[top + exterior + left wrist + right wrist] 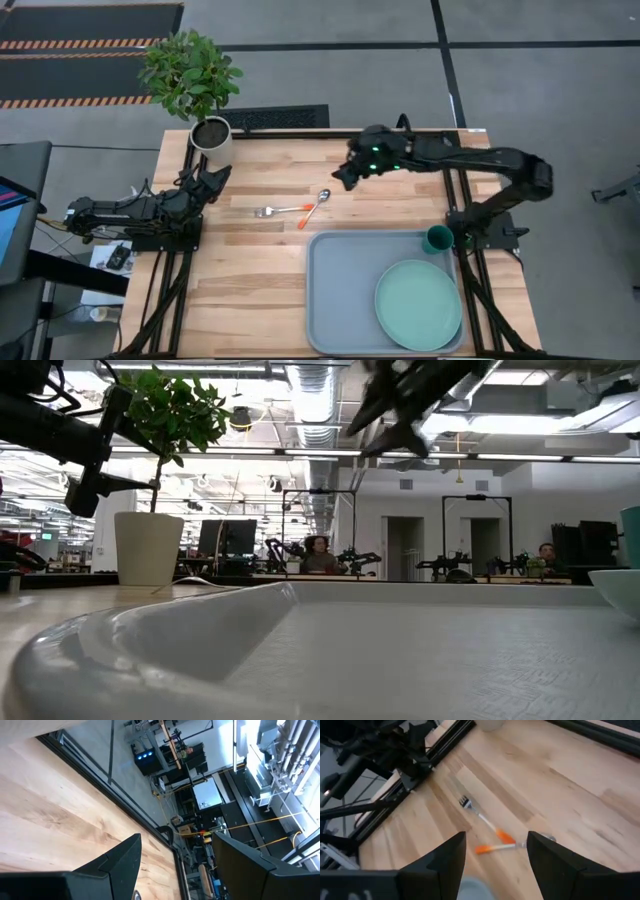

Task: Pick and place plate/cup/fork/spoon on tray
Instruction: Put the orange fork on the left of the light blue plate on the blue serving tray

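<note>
On the wooden table lies the pale tray (340, 300), near and right. The mint-green plate (418, 303) lies flat in it, and the teal cup (437, 240) stands upright at its far right corner. The fork (270, 211) and the spoon (318, 202) lie on the bare wood beyond the tray, their orange handle ends close together; both also show as the fork (479, 816) and the spoon (492, 848) in the right wrist view. My right gripper (347, 176) hangs open above the table, just right of the spoon. My left gripper (216, 178) waits open at the table's left.
A white pot (212, 138) with a leafy plant (188, 72) stands at the far left corner, close to my left gripper. Black frame rails (300, 131) run along the table's edges. Bare wood lies left of the tray.
</note>
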